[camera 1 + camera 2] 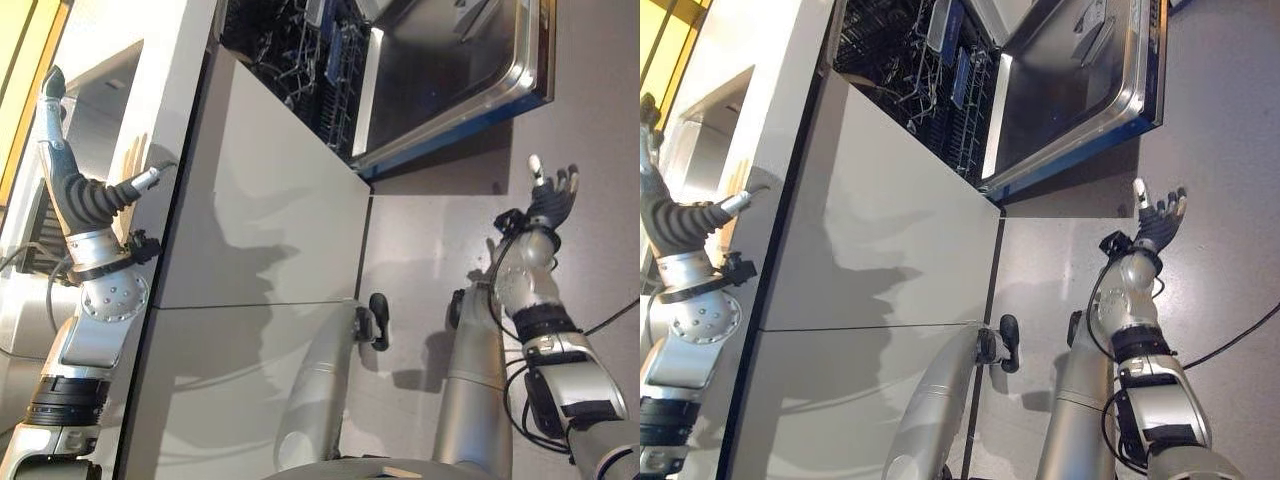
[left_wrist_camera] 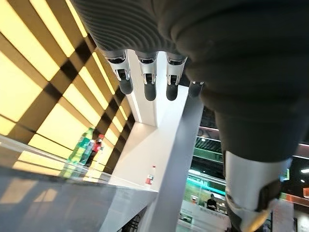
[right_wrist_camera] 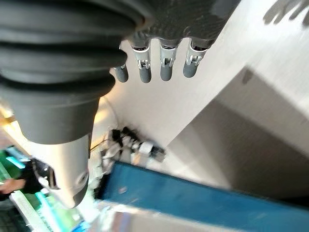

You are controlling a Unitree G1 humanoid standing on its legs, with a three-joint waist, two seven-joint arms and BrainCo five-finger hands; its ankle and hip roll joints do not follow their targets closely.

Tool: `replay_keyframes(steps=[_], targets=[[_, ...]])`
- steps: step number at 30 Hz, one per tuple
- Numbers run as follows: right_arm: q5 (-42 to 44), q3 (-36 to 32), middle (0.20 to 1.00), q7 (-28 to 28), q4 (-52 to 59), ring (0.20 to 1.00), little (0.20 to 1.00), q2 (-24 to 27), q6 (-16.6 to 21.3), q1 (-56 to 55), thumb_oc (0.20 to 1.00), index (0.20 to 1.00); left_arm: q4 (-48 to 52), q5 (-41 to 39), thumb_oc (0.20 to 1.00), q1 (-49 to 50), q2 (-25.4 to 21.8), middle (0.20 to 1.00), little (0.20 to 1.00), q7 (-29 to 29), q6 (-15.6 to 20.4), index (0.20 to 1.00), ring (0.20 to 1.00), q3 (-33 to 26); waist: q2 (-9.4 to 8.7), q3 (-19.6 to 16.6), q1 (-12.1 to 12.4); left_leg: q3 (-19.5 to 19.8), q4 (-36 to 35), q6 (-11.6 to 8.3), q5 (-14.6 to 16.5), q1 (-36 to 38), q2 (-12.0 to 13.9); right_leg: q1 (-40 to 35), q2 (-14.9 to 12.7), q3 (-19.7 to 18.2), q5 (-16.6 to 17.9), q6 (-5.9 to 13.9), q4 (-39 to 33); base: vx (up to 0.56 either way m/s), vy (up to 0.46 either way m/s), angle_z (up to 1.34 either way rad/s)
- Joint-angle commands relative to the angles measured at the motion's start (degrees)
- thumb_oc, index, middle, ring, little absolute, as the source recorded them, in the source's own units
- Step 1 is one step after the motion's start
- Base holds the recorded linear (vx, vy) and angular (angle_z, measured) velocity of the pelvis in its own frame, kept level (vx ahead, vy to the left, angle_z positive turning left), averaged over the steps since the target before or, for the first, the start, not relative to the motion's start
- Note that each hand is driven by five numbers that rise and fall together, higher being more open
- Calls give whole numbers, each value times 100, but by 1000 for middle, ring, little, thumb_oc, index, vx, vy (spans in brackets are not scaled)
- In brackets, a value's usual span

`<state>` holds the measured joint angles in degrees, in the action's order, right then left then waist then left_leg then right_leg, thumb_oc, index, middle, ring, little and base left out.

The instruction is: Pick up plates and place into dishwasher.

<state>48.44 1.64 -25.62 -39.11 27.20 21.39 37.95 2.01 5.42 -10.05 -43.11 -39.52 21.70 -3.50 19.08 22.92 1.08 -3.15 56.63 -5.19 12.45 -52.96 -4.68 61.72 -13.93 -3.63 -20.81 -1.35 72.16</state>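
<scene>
White cabinet fronts (image 1: 270,190) run up to the dishwasher (image 1: 420,70), whose door hangs open, dark racks (image 1: 910,65) showing, perhaps bare. Both hands are raised with fingers straight and apart, holding nothing: left hand (image 1: 75,175) above the worktop (image 1: 120,100), right hand (image 1: 550,200) over the floor (image 1: 590,110).

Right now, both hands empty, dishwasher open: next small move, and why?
Probably bring the left hand down toward the counter to look for a plate. Both hands are open and hold nothing: the left is raised by the counter's edge, the right hand is up over the floor. The dishwasher door is already down, its rack exposed. I can see no plate from here.
</scene>
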Motion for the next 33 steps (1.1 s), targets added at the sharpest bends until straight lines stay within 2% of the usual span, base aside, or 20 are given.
replay_keyframes(steps=[1, 4, 7, 10, 14, 18, 27, 31, 33], targets=[[-18, -236, 1000, 323, 283, 1000, 1000, 357, 156, 804, 1000, 1000, -390, -302, 1000, 457, 556, 1000, 1000, 94, -94, 1000, 1000, 634, 197, 596, 30, -655, 160, 674, 1, -465, -267, -7, 370, 1, -624, -215, 825, 48, -10, -2], [225, -155, 1000, 871, 284, 1000, 1000, 534, -409, 1139, 1000, 1000, -354, -396, 1000, 520, 451, 1000, 1000, 266, 57, 1000, 1000, 522, 216, 585, 117, -647, 271, 655, 28, -525, -285, 31, 318, -15, -637, -204, 903, 56, -23, 2], [181, 63, 1000, 1259, 341, 1000, 1000, 612, -404, 1418, 1000, 1000, -309, -429, 1000, 478, 358, 1000, 1000, 407, 82, 1000, 1000, 488, 203, 578, 216, -631, 306, 660, 34, -494, -294, -6, 235, 32, -629, -191, 917, 46, -37, 1], [220, 291, 1000, 1698, 653, 1000, 1000, 604, -230, 1545, 1000, 1000, -308, -503, 1000, 420, 327, 1000, 1000, 470, 18, 1000, 1000, 477, 166, 580, 274, -597, 294, 665, 26, -445, -313, -73, 177, 90, -599, -164, 863, 46, -10, 2], [227, 600, 1000, 2380, 1506, 1000, 1000, 516, -361, 1507, 1000, 1000, -331, -585, 1000, 474, 278, 1000, 1000, 522, 88, 1000, 1000, 369, 85, 562, 374, -531, 209, 664, -22, -308, -339, -274, 122, 205, -526, -131, 680, 55, 7, 2], [25, 801, 1000, 2786, 1939, 1000, 1000, 406, -465, 1443, 1000, 1000, -407, -679, 1000, 507, 204, 1000, 1000, 628, 179, 1000, 1000, 275, -32, 484, 511, -444, 64, 659, -34, 8, -365, -696, 55, 355, -470, -90, 407, 94, 12, 19], [78, 761, 1000, 2915, 1685, 1000, 1000, 387, -293, 1636, 1000, 1000, -483, -932, 1000, 674, -119, 1000, 1000, 994, 173, 1000, 1000, 54, -408, 127, 1042, -108, -392, 665, -17, 917, -497, -1996, -281, 905, -163, -29, -451, 173, 1, 27], [-187, 664, 1000, 2537, 1687, 1000, 1000, 429, -154, 1525, 1000, 1000, -456, -962, 1000, 787, -287, 1000, 1000, 1189, 216, 1000, 1000, -163, -610, 15, 1241, -6, -399, 722, 99, 1187, -585, -2454, -411, 1168, -47, -38, -624, 163, -38, 44], [-480, 590, 1000, 2070, 1644, 1000, 1000, 455, -91, 1427, 1000, 1000, -467, -947, 1000, 816, -357, 1000, 1000, 1348, 212, 1000, 1000, -216, -691, 16, 1286, 43, -271, 749, 159, 1196, -625, -2532, -451, 1240, 10, -44, -564, 133, -67, 55]])
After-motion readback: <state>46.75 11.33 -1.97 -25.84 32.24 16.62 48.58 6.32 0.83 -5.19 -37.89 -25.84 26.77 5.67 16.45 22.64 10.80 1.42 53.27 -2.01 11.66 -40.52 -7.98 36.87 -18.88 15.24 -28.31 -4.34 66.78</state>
